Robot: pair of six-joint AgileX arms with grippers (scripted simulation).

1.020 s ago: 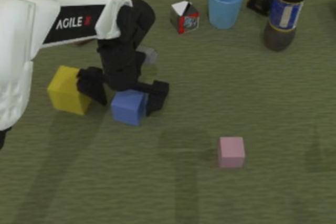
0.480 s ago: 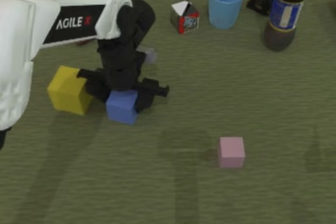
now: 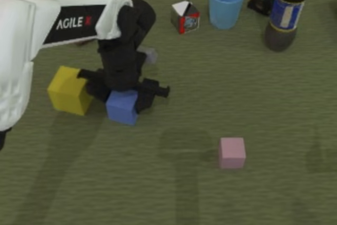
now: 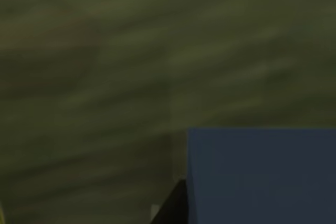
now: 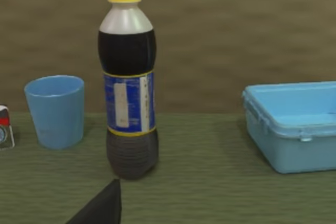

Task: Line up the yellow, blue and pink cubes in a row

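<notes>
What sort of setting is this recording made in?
Likely a real tabletop test scene: a green-clothed table strewn with plain coloured cubes like the pink cube, plus a cola bottle and blue cup.

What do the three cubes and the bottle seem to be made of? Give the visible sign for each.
Yellow cube, blue cube, pink cube: probably matte plastic or foam, judging by flat single colours without shine or grain. Bottle: likely clear plastic, since dark liquid shows through, with a yellow cap and a blue printed label.
</notes>
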